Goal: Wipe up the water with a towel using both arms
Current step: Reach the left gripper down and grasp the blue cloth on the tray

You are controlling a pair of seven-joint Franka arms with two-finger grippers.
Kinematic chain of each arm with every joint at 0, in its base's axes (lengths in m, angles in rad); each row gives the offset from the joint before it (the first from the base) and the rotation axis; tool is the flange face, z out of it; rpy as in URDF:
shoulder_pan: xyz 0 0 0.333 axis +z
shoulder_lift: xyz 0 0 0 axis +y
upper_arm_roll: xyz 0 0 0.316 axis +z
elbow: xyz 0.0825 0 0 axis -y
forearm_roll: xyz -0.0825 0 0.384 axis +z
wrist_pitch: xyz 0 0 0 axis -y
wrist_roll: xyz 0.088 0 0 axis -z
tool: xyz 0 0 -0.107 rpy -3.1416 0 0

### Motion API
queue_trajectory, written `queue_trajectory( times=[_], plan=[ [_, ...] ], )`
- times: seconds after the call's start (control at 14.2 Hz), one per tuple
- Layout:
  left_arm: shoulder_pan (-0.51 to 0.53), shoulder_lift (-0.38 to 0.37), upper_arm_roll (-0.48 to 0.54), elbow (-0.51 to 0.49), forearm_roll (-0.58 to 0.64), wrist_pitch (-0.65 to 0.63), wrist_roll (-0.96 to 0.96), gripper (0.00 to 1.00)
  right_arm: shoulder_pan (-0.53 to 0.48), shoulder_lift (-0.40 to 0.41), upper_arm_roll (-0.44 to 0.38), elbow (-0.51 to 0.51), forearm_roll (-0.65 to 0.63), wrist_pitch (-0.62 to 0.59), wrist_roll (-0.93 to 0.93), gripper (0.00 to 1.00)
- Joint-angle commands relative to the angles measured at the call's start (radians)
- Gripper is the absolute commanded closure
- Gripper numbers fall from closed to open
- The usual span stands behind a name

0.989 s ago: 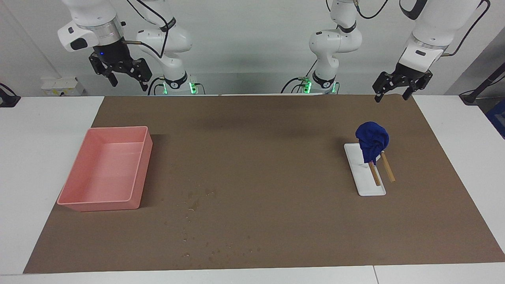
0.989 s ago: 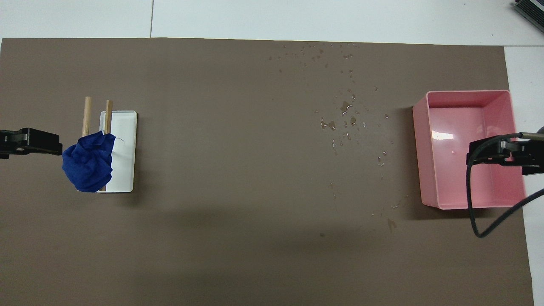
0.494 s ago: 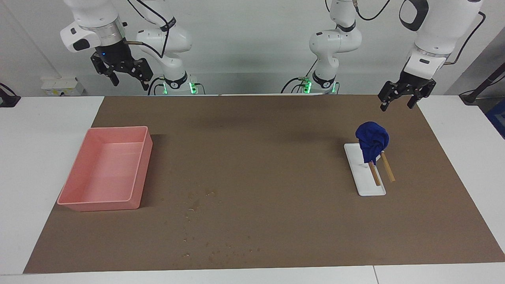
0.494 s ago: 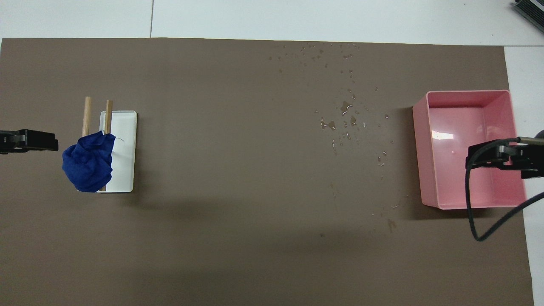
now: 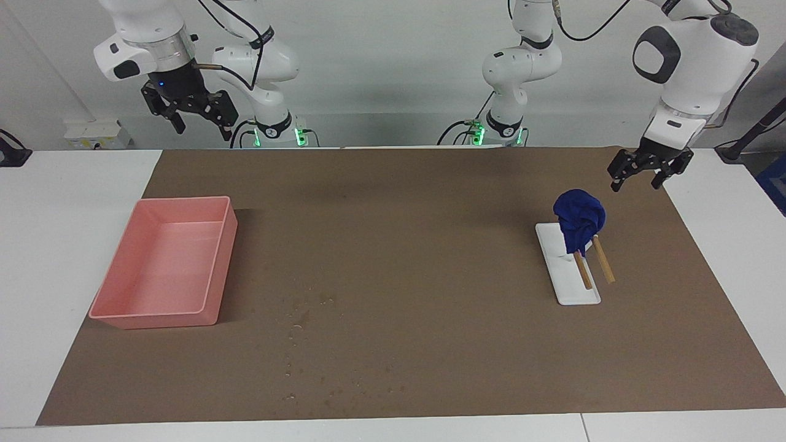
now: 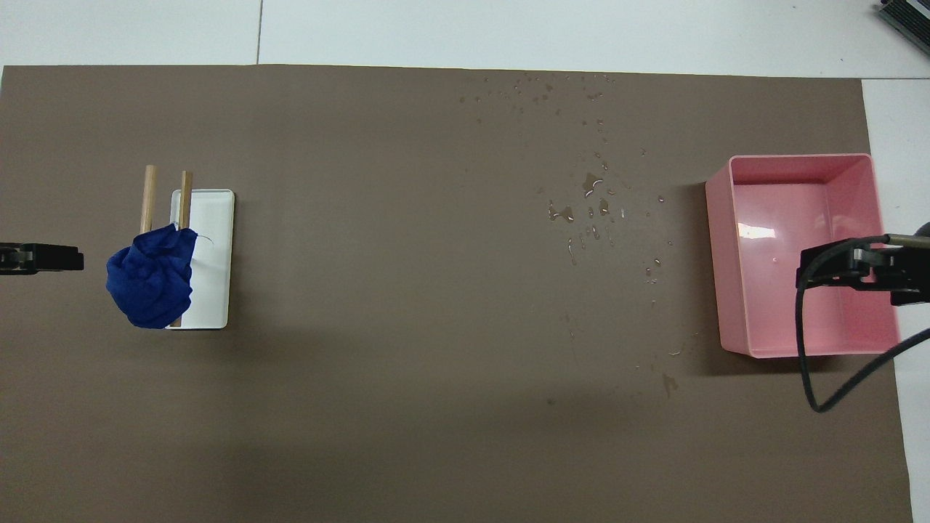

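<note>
The towel (image 5: 579, 216) was a bunched blue cloth draped over the raised ends of two wooden sticks (image 5: 593, 261) on a flat white rack (image 5: 562, 283), toward the left arm's end of the table (image 5: 73, 184) and about midway between its near and distant edges. The rack lay on a brown mat (image 5: 430, 245) that covered most of the table.

The left gripper (image 5: 642, 175) hung in the air over the mat beside the towel, toward that end's edge, well clear of the cloth and touching nothing. Its fingers (image 5: 616, 184) were spread apart and held nothing. From above only its tip (image 6: 43, 258) showed, just beside the towel.

The water (image 6: 592, 211) lay as scattered droplets and small wet spots on the mat, well apart from the towel, toward the right arm's end and reaching out to the mat's distant edge. Beside it, closer to that end's edge, stood an open pink bin (image 5: 166, 264).

The right gripper (image 5: 193, 115) was raised high over the bin's end of the table, with fingers (image 5: 176, 123) spread and empty, far from the towel.
</note>
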Motion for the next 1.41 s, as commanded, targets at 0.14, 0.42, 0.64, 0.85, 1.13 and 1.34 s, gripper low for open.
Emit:
queue_trajectory(
  times=[0.14,0.42,0.64,0.85,1.13,1.34],
  plan=[
    [-0.015,-0.009,-0.010,-0.098,-0.022,0.063,-0.223,0.00,-0.003,-0.025,0.003,-0.028,0.013,0.010,-0.013,0.00],
    [-0.010,0.016,-0.010,-0.149,-0.089,0.136,-0.362,0.00,-0.002,-0.022,0.009,-0.028,0.011,0.076,-0.020,0.00],
    [-0.016,0.022,-0.010,-0.152,-0.112,0.142,-0.485,0.00,-0.002,-0.018,0.010,-0.025,0.013,0.085,-0.017,0.00],
    [-0.065,0.022,-0.008,-0.183,-0.123,0.191,-0.563,0.00,-0.002,-0.014,0.012,-0.027,0.023,0.099,-0.013,0.00],
    [-0.087,0.022,-0.008,-0.181,-0.123,0.179,-0.604,0.88,-0.010,-0.007,0.012,-0.028,0.023,0.102,-0.013,0.00],
    [-0.082,0.023,-0.008,-0.164,-0.123,0.145,-0.585,1.00,-0.013,0.025,0.010,0.001,0.028,0.115,-0.013,0.01]
  ],
)
